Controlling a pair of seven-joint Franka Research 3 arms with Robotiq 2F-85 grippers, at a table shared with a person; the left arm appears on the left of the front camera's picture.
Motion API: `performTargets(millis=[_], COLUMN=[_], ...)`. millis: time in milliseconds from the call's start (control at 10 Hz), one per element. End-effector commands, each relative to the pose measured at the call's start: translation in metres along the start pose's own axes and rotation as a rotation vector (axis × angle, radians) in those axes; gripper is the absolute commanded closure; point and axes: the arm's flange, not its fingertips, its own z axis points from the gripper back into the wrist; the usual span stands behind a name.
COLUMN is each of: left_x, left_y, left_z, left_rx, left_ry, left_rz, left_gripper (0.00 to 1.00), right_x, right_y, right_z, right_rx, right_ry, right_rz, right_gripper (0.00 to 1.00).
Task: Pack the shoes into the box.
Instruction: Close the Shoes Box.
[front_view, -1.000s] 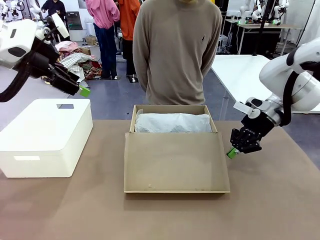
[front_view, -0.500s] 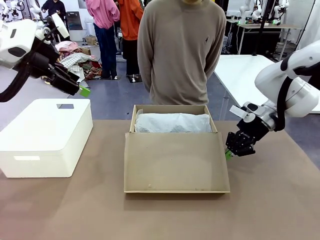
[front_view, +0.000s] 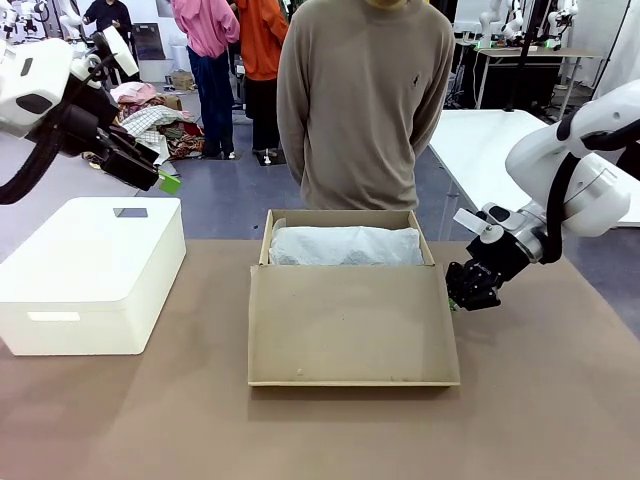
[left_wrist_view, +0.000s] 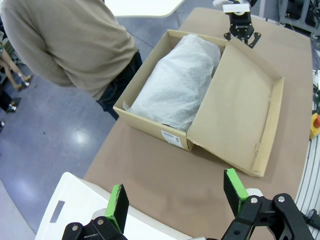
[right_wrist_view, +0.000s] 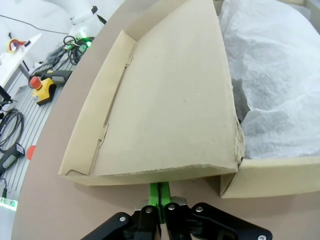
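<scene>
The right arm comes in low from the right of the front frame. Its tool (front_view: 461, 296) has its pads pressed together on nothing, just beside the right edge of the lid (front_view: 350, 325). The left arm is raised at upper left, its tool (front_view: 167, 182) spread apart above one white plastic container (front_view: 90, 260). One cardboard shoebox (front_view: 345, 217) lies open at the centre of the table (front_view: 540, 400), with white tissue paper (front_view: 345, 246) inside. Its one label (left_wrist_view: 171, 137) is too small to read.
</scene>
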Motion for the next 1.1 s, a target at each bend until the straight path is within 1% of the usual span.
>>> performTargets(millis=[0,200,700,1000], left_x=[-0.001,-0.001,-0.001,-0.001], left_y=[0.001,0.001,0.001,0.001], left_z=[0.0,0.0,0.0,0.0], left_rx=[-0.016,-0.016,-0.016,-0.016], left_ry=[-0.014,-0.014,-0.014,-0.014], left_rz=[-0.008,-0.008,-0.008,-0.008], left_gripper=[0.0,0.0,0.0,0.0], right_x=[-0.004,0.001,0.009,0.019], right_y=[0.005,0.01,0.013,0.017], right_z=[-0.01,-0.01,0.003,0.018], right_rx=[-0.03,-0.006,0.005,-0.052], right_ry=[-0.045,-0.092,-0.264,-0.343], right_rz=[0.038,0.041,0.02,-0.009], right_gripper=[1.0,1.0,1.0,1.0])
